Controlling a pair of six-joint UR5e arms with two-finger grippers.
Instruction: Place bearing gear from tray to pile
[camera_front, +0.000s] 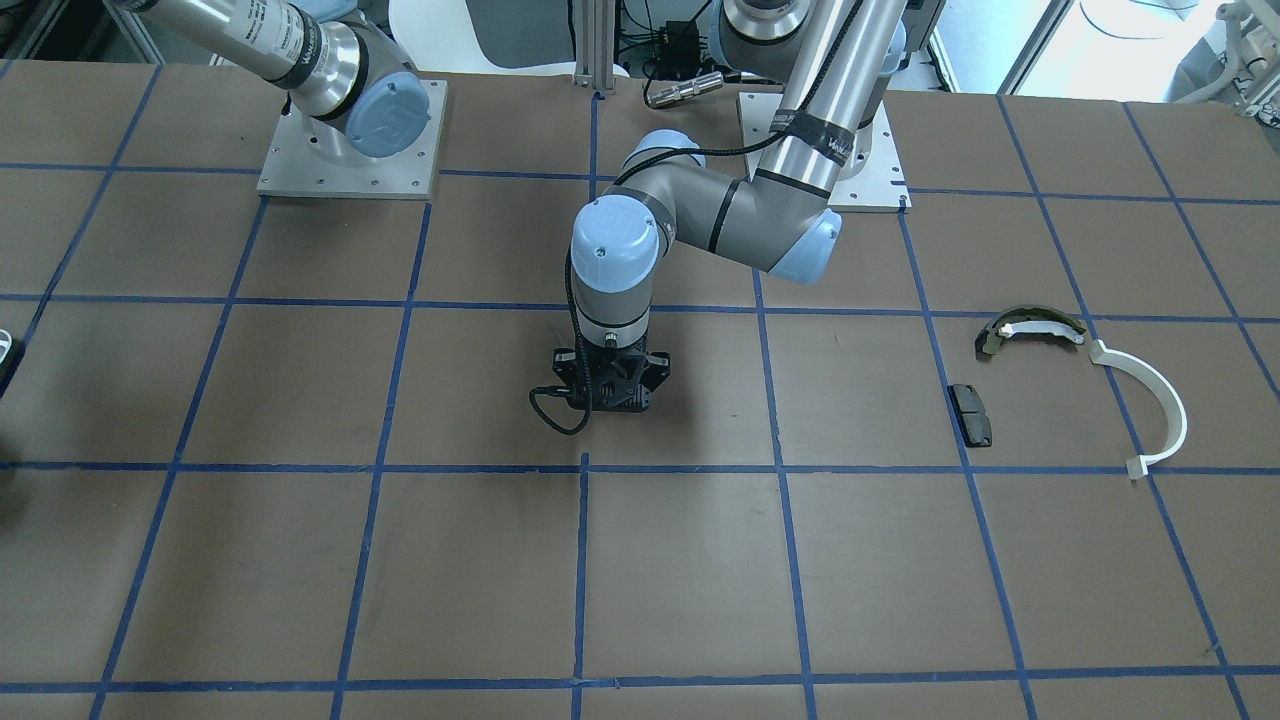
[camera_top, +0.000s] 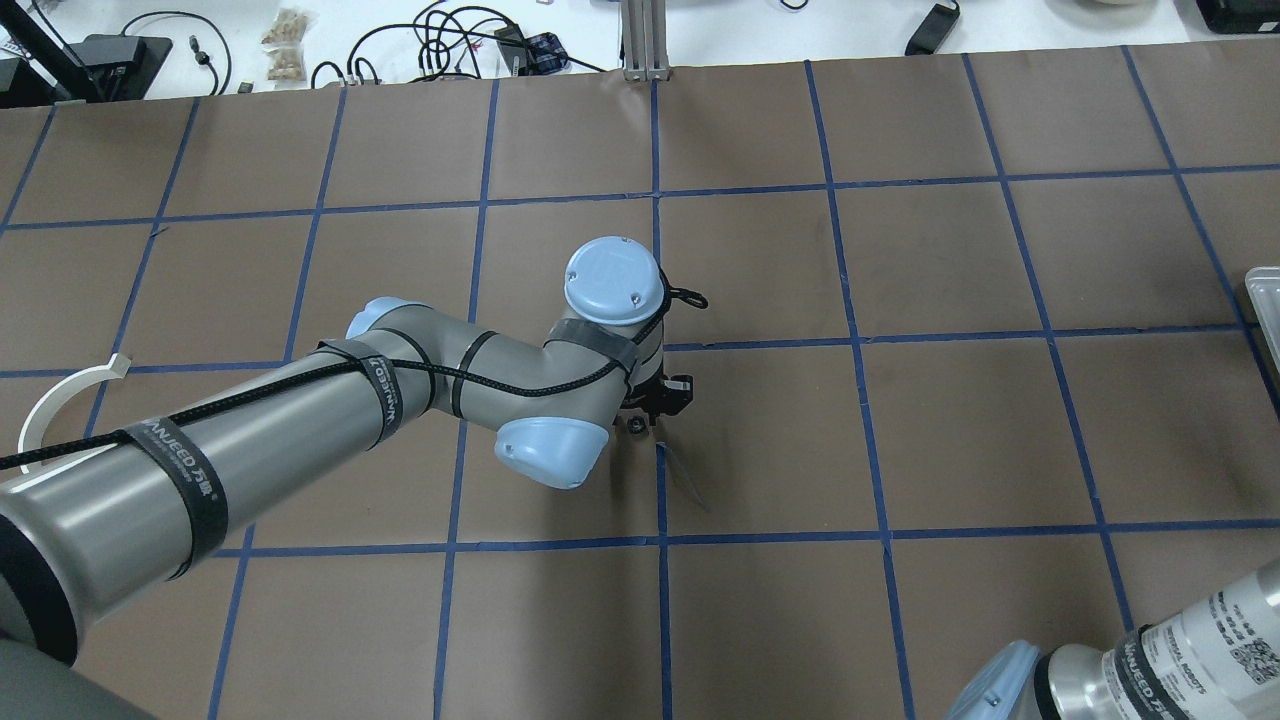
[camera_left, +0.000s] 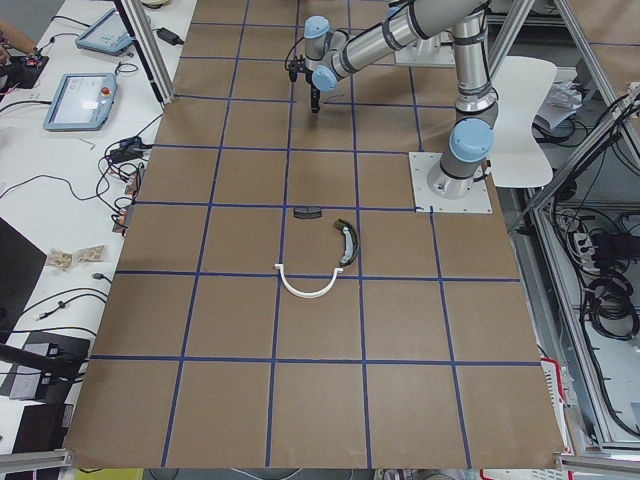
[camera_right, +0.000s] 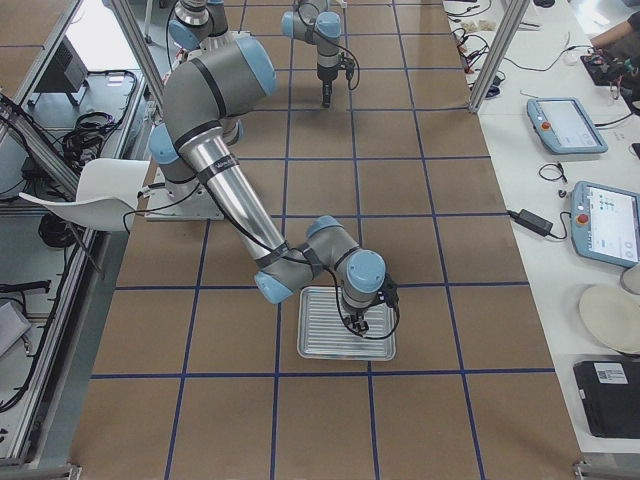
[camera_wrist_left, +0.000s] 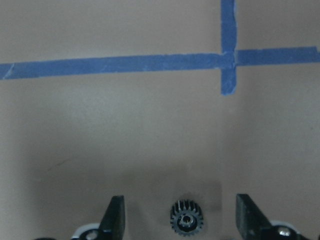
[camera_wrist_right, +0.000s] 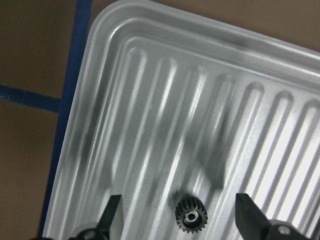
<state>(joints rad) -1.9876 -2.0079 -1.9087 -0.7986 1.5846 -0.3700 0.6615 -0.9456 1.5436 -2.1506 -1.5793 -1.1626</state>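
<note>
A small dark bearing gear lies in the ribbed metal tray, between the fingers of my open right gripper. The tray also shows in the exterior right view. A second small gear lies on the brown table between the fingers of my open left gripper, near the table's middle. The pile lies apart, on my left side: a white half-ring strip, an olive-green curved shoe and a small black pad.
The table is brown with a blue tape grid; a tape crossing lies just ahead of the left gripper. The left arm's wrist hangs over the middle. Both arm base plates stand at the robot's edge.
</note>
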